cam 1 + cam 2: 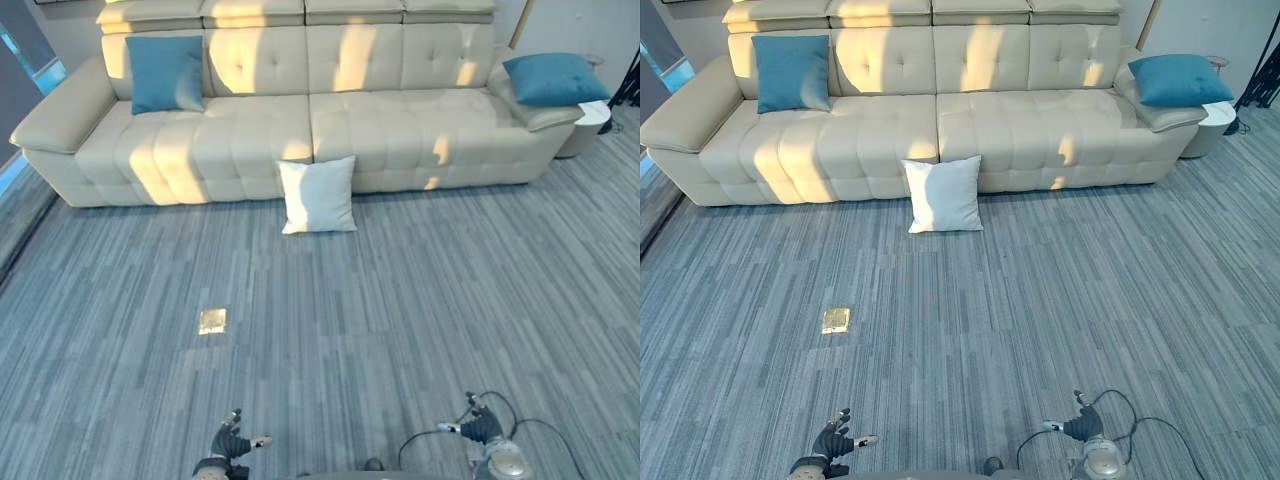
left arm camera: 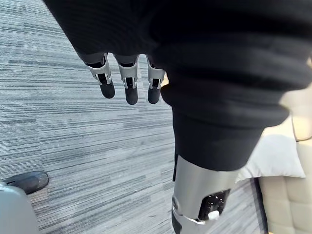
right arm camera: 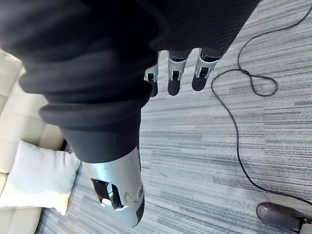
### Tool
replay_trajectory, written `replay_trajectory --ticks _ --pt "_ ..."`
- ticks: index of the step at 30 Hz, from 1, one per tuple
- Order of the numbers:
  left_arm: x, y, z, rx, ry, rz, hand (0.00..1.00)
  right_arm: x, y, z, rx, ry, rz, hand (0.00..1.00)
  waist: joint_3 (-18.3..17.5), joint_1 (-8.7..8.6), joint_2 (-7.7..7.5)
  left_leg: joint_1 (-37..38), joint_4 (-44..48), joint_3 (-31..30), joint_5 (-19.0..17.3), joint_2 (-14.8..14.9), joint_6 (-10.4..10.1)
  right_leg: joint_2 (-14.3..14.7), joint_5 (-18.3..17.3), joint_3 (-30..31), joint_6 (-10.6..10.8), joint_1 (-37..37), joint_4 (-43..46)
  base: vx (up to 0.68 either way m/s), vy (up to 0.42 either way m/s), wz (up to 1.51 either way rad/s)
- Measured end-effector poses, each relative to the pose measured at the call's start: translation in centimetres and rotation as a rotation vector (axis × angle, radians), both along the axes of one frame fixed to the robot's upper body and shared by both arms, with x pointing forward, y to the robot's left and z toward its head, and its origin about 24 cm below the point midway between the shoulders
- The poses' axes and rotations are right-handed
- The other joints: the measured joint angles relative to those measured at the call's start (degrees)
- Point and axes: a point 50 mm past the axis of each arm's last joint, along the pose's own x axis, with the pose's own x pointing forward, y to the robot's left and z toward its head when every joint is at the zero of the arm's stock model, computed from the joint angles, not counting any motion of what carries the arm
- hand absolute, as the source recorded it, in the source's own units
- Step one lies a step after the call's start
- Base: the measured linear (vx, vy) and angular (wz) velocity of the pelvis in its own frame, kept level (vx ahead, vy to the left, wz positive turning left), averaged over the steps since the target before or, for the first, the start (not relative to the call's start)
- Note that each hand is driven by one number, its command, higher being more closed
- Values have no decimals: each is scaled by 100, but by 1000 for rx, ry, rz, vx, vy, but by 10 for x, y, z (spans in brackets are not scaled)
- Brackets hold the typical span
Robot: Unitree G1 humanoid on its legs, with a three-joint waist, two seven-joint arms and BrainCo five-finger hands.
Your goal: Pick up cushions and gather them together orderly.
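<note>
Left hand (image 1: 232, 440) and right hand (image 1: 478, 428) are hanging low, fingers straight, gripping nothing. White cushion (image 1: 318, 195) is leaning on the sofa (image 1: 380, 120) front, well ahead; left blue cushion (image 1: 166, 73) and right blue cushion (image 1: 556, 79) are sitting on it. Probably needs walking close before reaching.

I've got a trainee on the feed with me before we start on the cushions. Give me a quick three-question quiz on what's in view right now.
1. Multiple choice: where is the white cushion relative to the sofa? A) on its seat; B) on the carpet, leaning against its front; C) on its right armrest.
2. True or false: the left hand and the right hand each hold a cushion.
3. Fill in: blue cushions on the sofa: ___.

Key
1. B.
2. False: both hands are open and empty.
3. Two: the left blue cushion against the backrest, the right blue cushion on the armrest.
</note>
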Motion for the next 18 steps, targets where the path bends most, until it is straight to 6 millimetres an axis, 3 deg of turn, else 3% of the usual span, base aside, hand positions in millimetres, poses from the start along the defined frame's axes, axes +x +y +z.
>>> replay_trajectory --ticks 10,18 --pt "-7 11 3 18 -9 38 0 -1 -11 3 -13 -5 -25 0 0 -8 0 -22 -97 -45 25 -2 -37 2 10 -67 12 -8 -79 5 -1 1" --pt "2 10 9 15 -54 38 0 5 -10 5 67 -56 -125 0 5 1 1 -151 -114 -112 25 -7 -36 -1 6 -165 15 -55 -176 27 -3 6"
